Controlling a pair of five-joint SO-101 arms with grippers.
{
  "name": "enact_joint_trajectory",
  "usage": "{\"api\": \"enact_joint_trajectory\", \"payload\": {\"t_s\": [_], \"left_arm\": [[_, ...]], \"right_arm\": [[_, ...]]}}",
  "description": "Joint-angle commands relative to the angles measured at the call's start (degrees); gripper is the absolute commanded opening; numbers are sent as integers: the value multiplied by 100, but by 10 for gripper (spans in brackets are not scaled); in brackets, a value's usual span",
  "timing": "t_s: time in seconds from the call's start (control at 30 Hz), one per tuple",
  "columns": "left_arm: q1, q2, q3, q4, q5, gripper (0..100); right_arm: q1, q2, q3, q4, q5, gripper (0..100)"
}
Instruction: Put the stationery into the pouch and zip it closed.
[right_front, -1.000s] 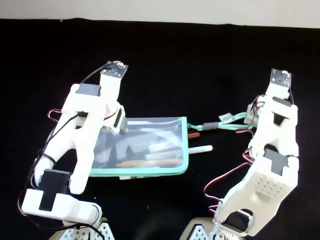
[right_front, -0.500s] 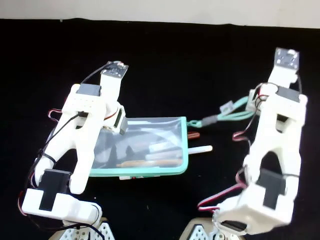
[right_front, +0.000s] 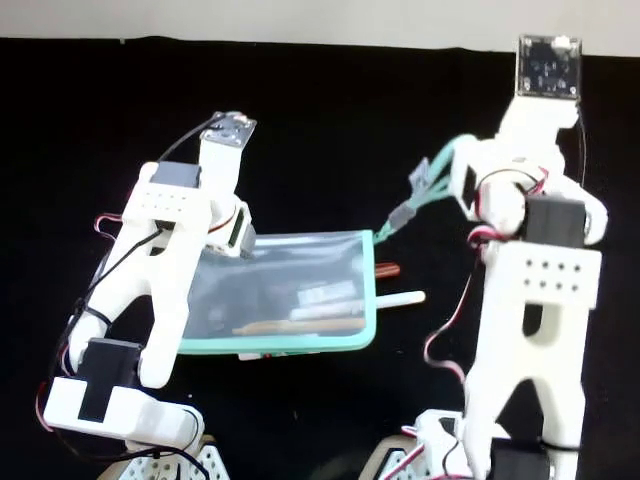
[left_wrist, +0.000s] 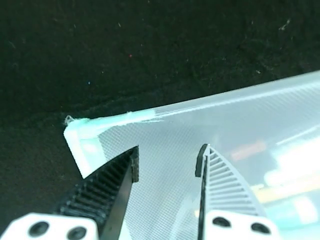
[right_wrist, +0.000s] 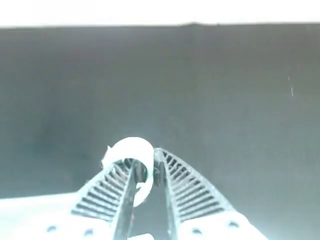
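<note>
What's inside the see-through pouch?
A brown pencil and some pale, pen-like sticks show through the pouch. The left arm covers one end, so anything there is hidden.

On the black table (right_front: 330, 120) lie a clear pouch (right_front: 300, 290), a white pen (right_front: 405, 297) and a brown pen (right_front: 388, 269)

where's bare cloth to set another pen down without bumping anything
Widest free patch: the black cloth behind the pouch, between the left arm and the right arm. Another lies in front of the pouch, between their bases. Crowded: right of the pouch, where pen ends stick out beside the strap held by the right tool.
</note>
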Motion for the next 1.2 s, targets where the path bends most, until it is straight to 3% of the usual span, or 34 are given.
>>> {"api": "enact_joint_trajectory", "payload": {"t_s": [0.0,0.53,0.87,1.17], "left_arm": [[163,-84,-207,44,35,210],[884,-57,-145,440,44,210],[875,-84,813,396,35,210],[884,-84,927,527,0,41]], "right_arm": [[-479,-321,-1103,330,-88,7],[-1534,-259,-3512,611,-44,7],[-2079,1174,-5604,611,79,8],[-2642,2211,-6422,602,360,8]]}}
